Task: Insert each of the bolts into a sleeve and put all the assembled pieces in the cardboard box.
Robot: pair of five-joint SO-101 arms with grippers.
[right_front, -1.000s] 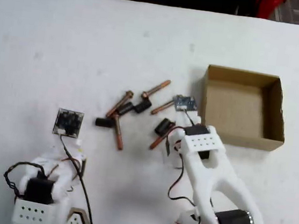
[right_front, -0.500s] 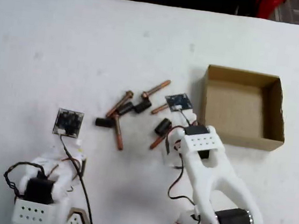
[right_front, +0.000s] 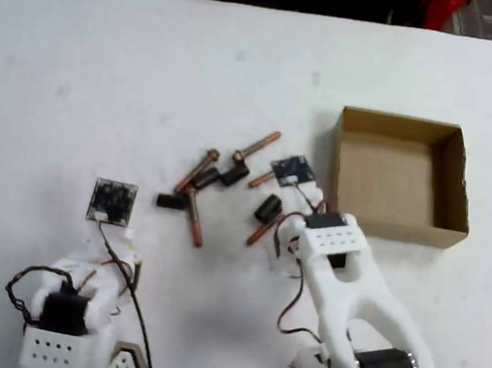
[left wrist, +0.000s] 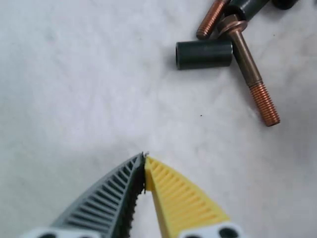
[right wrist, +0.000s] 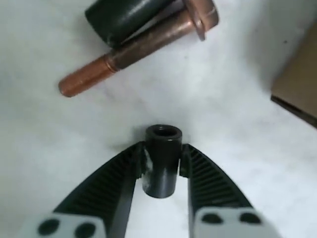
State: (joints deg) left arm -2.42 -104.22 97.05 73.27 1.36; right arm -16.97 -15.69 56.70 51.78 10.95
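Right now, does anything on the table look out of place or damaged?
Nothing looks damaged or spilled. The bolts and sleeves lie jumbled, some crossing, near the cardboard box; the right pincer grips one black sleeve.

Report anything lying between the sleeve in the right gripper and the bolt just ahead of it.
Nothing visible does. The right gripper holds the sleeve; bare table separates it from the bolt. A second sleeve lies along the bolt's far side.

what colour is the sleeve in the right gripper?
Plain black; the sleeve shows best in the right wrist view.
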